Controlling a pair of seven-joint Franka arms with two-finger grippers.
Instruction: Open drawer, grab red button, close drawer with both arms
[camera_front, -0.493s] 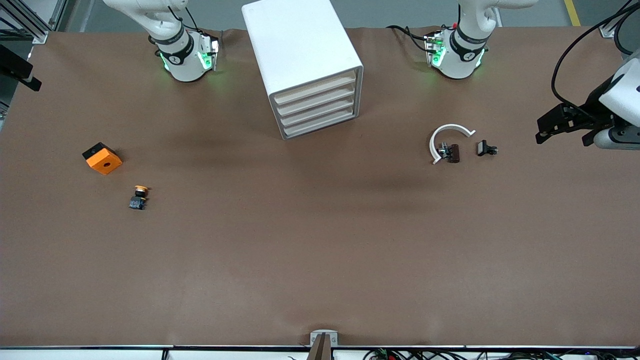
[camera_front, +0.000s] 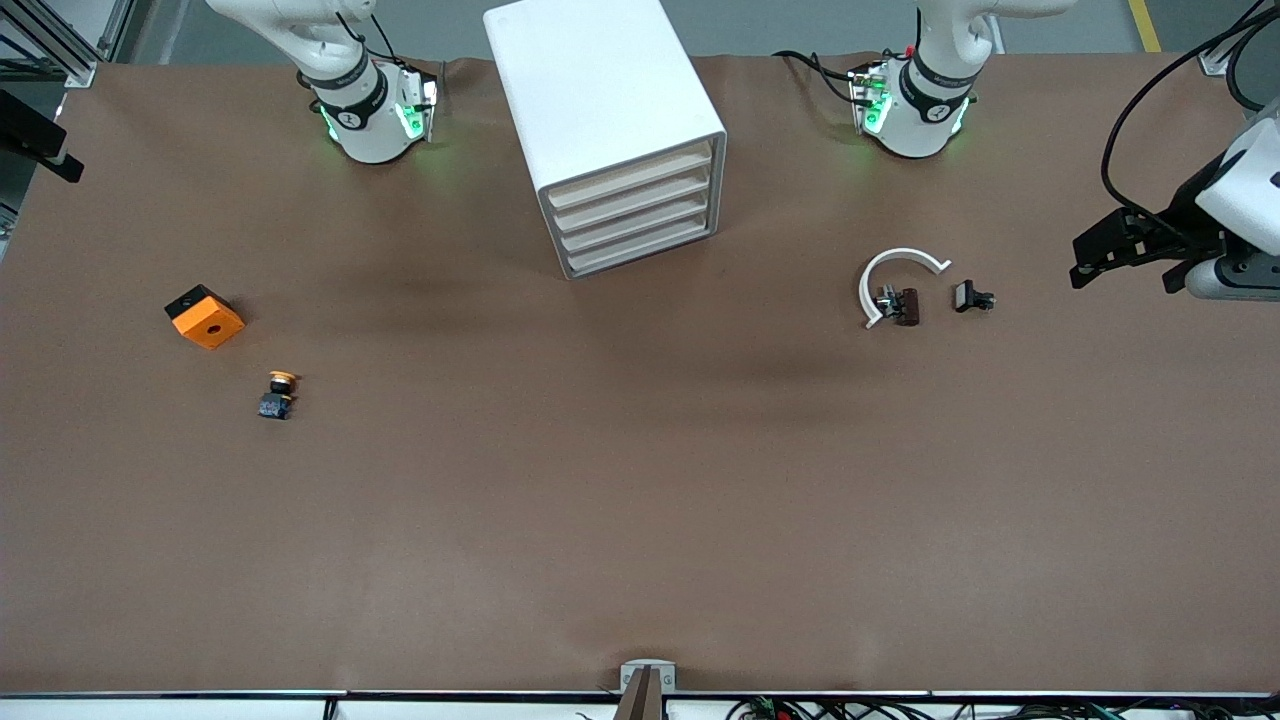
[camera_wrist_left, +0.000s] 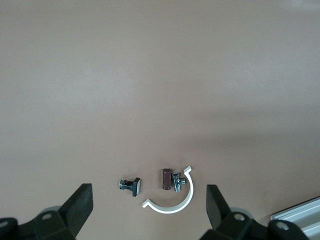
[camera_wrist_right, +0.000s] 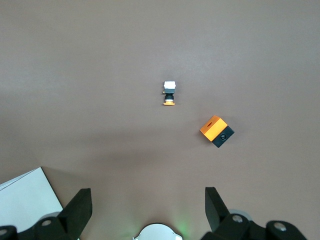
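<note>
Brown table (camera_front: 640, 500), beige-fronted drawer (camera_front: 630, 205) shut

Left gripper (camera_front: 1110, 250) edged slightly up, outward (at table end) — nothing else moved.

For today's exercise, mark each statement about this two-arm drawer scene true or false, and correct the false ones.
1. All four drawers of the white cabinet are shut. True.
2. The left end effector grips the white curved piece. False: it is open and holds nothing.
3. The orange block lies toward the right arm's end of the table. True.
4. The yellow-capped button sits inside a drawer. False: it lies on the table, nearer the front camera than the orange block.
5. The right end effector is open. True.
</note>
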